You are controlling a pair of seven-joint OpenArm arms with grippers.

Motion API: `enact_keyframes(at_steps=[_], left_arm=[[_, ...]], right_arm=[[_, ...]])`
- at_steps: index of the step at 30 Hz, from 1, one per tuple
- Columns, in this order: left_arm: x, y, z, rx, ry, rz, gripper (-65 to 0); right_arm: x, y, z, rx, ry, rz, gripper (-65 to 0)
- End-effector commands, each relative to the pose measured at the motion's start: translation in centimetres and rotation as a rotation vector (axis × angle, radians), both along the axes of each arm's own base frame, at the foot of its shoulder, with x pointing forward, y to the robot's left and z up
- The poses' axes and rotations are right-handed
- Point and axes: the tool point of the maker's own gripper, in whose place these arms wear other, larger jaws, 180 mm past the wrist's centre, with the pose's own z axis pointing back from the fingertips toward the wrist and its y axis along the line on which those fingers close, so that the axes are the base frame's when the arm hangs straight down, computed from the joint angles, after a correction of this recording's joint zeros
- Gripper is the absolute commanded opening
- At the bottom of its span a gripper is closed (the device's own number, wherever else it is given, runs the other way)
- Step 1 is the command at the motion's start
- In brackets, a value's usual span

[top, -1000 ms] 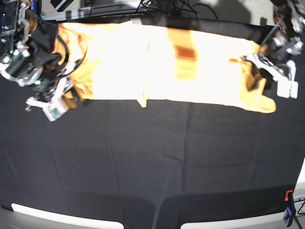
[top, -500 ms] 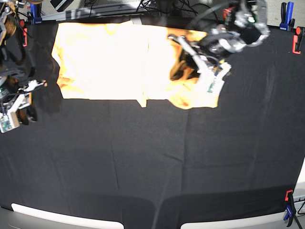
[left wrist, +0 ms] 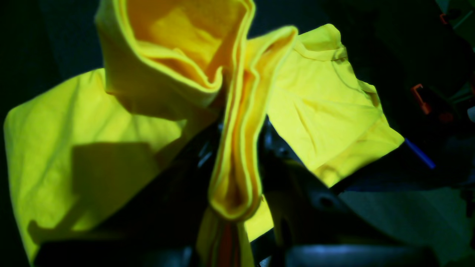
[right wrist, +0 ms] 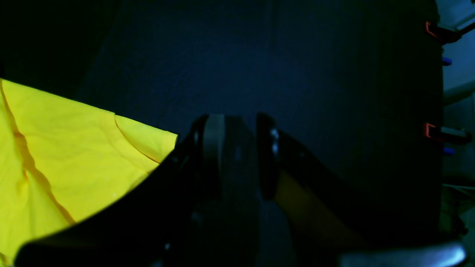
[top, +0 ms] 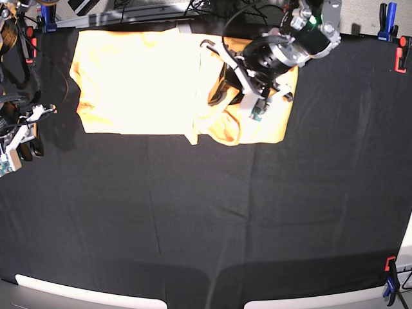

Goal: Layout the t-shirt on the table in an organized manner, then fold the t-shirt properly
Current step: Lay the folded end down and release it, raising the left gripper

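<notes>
The pale yellow-orange t-shirt (top: 135, 84) lies along the far edge of the black-clothed table (top: 206, 212). Its right end is folded back over itself to the left. My left gripper (top: 225, 90) hangs over that folded end. In the left wrist view it (left wrist: 235, 174) is shut on a bunched fold of the t-shirt (left wrist: 74, 148). My right gripper (top: 26, 145) is off the shirt, over bare cloth at the table's left edge. In the right wrist view it (right wrist: 239, 155) is empty with a narrow gap between the jaws, and the t-shirt's edge (right wrist: 55, 155) lies to its left.
Red-and-blue clamps stand at the far right corner (top: 399, 55), the near right corner (top: 389, 283) and the far left corner (top: 42, 13). Cables and equipment lie behind the table's far edge (top: 212, 9). Bare black cloth fills the table's near half.
My left gripper has carried the shirt's right end further left over the shirt, so the shirt is shorter. My right gripper, which let go earlier, has moved off the shirt to the left edge.
</notes>
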Motion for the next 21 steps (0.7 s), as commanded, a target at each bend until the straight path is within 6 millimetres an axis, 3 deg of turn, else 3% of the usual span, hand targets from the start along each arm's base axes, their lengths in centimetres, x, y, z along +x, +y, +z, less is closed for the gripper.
enact_keyframes(at_steps=[1,3,4,5,15,18,21], left_arm=[[0.4,-0.3,1.2,-0.031,-0.041,0.001,-61.8],[0.4,-0.3,1.2,-0.031,-0.042,0.001,-43.1],[0.4,-0.3,1.3,-0.033,-0.044,0.002,-36.7],[0.5,-0.3,1.4,-0.036,-0.049,0.004,-34.3],[1.7,0.0,3.1,-0.083,-0.144,0.046,-34.3],[3.0,1.7,2.9,0.019,-0.208,0.086,-34.3],[4.5,5.2,2.3,0.133,-0.235,0.167,-34.3]], right_arm=[[0.6,-0.1,1.5,-0.01,-0.048,0.009,-50.2],[0.6,-0.1,1.5,-0.01,-0.048,0.009,-50.2],[0.6,-0.1,1.5,-0.01,-0.048,0.009,-50.2],[0.6,-0.1,1.5,-0.009,-0.048,0.01,-50.2],[0.5,0.6,1.3,0.033,-0.038,0.027,-50.2],[-0.4,2.0,0.3,0.115,0.039,0.057,-50.2],[-1.9,3.8,-1.0,0.23,0.147,0.109,-50.2]])
